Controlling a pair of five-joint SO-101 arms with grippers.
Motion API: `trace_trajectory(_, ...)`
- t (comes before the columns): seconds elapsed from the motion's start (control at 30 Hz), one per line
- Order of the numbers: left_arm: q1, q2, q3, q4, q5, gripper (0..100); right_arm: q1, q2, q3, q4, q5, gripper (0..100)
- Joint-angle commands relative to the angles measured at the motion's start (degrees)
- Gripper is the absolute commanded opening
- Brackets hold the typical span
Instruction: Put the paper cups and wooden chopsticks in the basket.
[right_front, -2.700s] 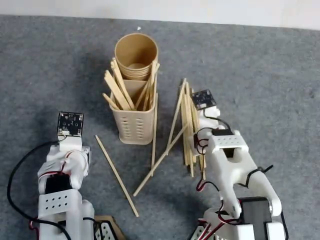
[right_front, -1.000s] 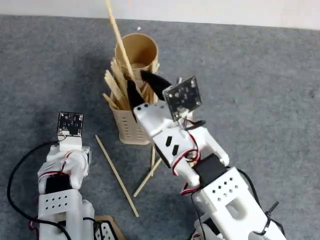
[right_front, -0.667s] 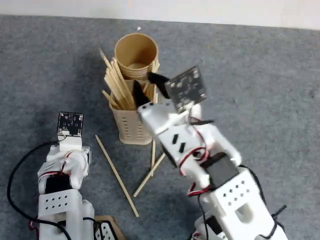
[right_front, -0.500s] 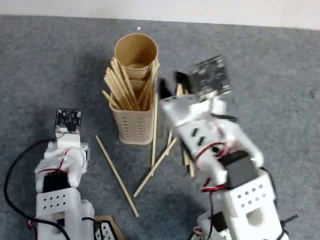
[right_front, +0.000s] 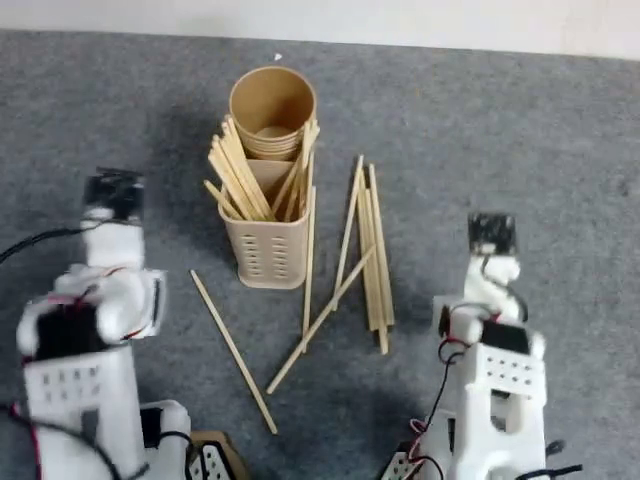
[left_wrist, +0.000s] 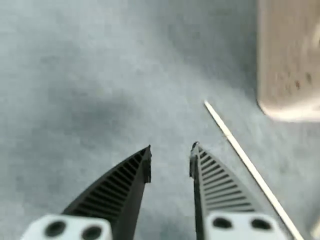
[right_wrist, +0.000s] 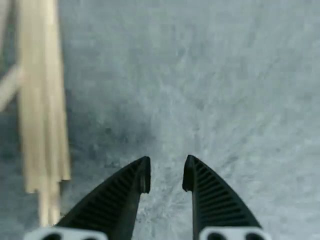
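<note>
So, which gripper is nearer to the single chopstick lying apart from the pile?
Left. The left gripper is just beside the single chopstick; the right gripper is far off, next to the chopstick pile.

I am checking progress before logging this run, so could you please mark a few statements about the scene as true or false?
1. A stack of paper cups stands in the basket. True.
2. Every chopstick is in the basket. False: loose chopsticks lie on the table beside the basket, and a single chopstick lies on its other side.
3. The right gripper holds a chopstick. False: it is open and empty over the table.
4. The left gripper is open, with the single chopstick close beside it. True.
</note>
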Motion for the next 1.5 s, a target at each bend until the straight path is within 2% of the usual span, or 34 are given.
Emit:
trace_trajectory(0.0,6.11,10.33,-2.15,3.52,1.14,16,-0.04,-1.01,5.85,-7.60,0.09,12.4)
trace_trajectory(0.1,8.84,17.98,-2.51,3.34,5.71,16,0.13,-1.01,6.81,-7.78,0.09,12.4)
trace_trajectory(0.2,9.19,21.85,-3.47,-2.81,6.77,16,0.13,-1.01,6.90,-7.87,0.26,12.4)
trace_trajectory(0.3,9.19,22.37,-2.51,-6.95,6.95,16,-0.04,-1.01,6.90,-7.87,0.44,12.4)
trace_trajectory(0.53,9.19,22.81,6.99,-20.66,19.69,16,-0.13,-1.01,6.90,-7.96,0.44,12.4)
trace_trajectory(0.7,9.27,22.81,11.12,-29.98,24.00,16,-0.13,-1.01,6.90,-7.96,0.44,12.4)
trace_trajectory(0.87,9.45,22.90,11.38,-32.44,24.70,16,-0.13,-1.01,6.99,-7.96,0.44,12.4)
trace_trajectory(1.03,12.53,22.90,14.55,-36.66,24.70,16,-0.13,-1.01,6.99,-7.96,0.44,12.4)
trace_trajectory(1.13,14.64,22.99,15.16,-36.92,26.46,15,-0.13,-1.01,6.99,-7.96,0.44,12.4)
trace_trajectory(1.3,14.90,22.99,15.25,-37.80,27.16,6,-0.13,-1.01,6.99,-7.96,0.44,12.4)
trace_trajectory(1.47,15.16,28.26,14.29,-37.80,27.16,8,-0.13,-1.01,6.99,-7.96,0.44,12.4)
